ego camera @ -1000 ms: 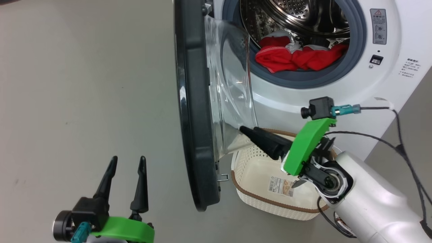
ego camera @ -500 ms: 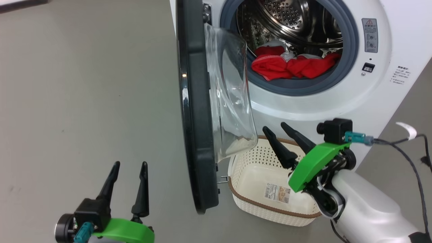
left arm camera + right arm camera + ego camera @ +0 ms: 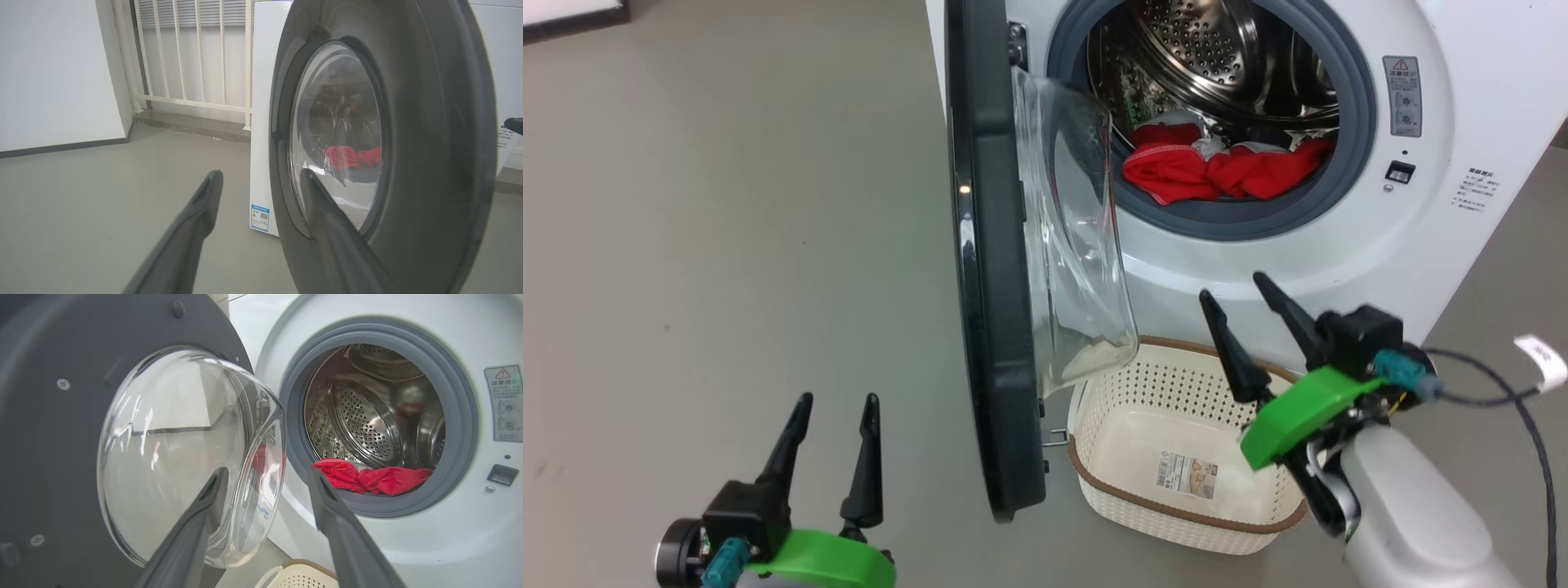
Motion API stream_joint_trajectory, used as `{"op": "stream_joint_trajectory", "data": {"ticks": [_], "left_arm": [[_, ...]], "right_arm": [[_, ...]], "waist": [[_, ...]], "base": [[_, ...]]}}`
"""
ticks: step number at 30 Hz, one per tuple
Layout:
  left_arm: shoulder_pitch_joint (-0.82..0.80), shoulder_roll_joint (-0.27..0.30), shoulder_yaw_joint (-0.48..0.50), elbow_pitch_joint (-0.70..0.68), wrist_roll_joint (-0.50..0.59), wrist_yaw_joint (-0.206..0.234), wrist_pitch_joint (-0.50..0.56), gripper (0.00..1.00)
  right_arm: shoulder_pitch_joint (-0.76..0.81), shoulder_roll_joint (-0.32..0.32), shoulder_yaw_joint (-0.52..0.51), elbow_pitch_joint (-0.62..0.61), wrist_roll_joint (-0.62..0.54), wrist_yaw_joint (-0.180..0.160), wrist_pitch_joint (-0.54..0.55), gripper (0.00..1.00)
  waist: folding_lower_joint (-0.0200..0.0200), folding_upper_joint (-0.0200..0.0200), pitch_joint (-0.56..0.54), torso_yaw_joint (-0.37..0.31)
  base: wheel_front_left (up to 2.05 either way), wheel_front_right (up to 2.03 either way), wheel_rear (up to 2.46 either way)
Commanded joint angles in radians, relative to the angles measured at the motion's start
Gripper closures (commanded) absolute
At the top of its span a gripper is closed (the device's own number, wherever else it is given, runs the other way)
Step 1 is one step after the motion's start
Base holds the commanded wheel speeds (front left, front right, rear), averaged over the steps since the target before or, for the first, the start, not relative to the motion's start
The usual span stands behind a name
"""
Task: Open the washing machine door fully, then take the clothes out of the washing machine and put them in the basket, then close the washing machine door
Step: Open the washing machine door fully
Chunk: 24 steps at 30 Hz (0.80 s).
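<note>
The washing machine (image 3: 1445,122) stands at the top right with its black-rimmed door (image 3: 992,269) swung out edge-on, its clear window (image 3: 1078,261) bulging to the right. Red clothes (image 3: 1217,171) lie at the drum's front lip. The cream basket (image 3: 1168,384) sits on the floor below the opening, with a paper label on its bottom. My right gripper (image 3: 1232,286) is open above the basket's far right rim, pointing up at the machine's front and touching nothing. My left gripper (image 3: 839,400) is open and empty, left of the door. In the right wrist view, my right gripper (image 3: 267,473) frames the door's window (image 3: 184,449) and the clothes (image 3: 367,477).
Grey floor spreads left of the door. A metal latch (image 3: 1054,437) sticks out near the door's lower edge beside the basket. A black cable (image 3: 1486,400) trails from my right wrist. A white railing (image 3: 196,61) and a wall stand behind the machine.
My right gripper has drawn away from the door's window, swinging from pointing left to pointing up at the machine's front. The head camera shifted slightly. My left gripper has stayed put.
</note>
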Motion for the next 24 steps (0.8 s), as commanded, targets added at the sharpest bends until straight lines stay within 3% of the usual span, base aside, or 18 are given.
{"op": "stream_joint_trajectory", "data": {"ticks": [1, 7, 13, 24], "left_arm": [[-0.034, 0.018, 0.025, -0.023, -0.008, 0.008, -0.002, 0.0], [-0.026, 0.023, 0.021, -0.026, -0.012, 0.011, -0.001, 0.0], [-0.023, 0.028, 0.015, -0.023, -0.016, 0.011, -0.002, 0.0], [-0.022, 0.032, 0.004, -0.019, -0.023, 0.014, -0.001, 0.0]], "right_arm": [[0.017, 0.017, -0.009, -0.042, -0.036, 0.007, -0.009, 0.0], [0.123, 0.043, -0.111, -0.169, -0.174, 0.007, -0.009, 0.0], [0.202, 0.045, -0.111, -0.241, -0.136, 0.007, -0.009, 0.0], [0.236, 0.045, -0.117, -0.261, -0.124, 0.007, -0.009, 0.0]], "waist": [[0.0, 0.0, -0.002, 0.0], [0.0, 0.0, -0.008, 0.001], [0.0, 0.0, -0.011, 0.001], [0.0, 0.0, -0.01, 0.0]], "base": [[0.0, 0.0, 0.0], [0.0, 0.0, 0.0], [0.0, 0.0, 0.0], [0.0, 0.0, 0.0]]}}
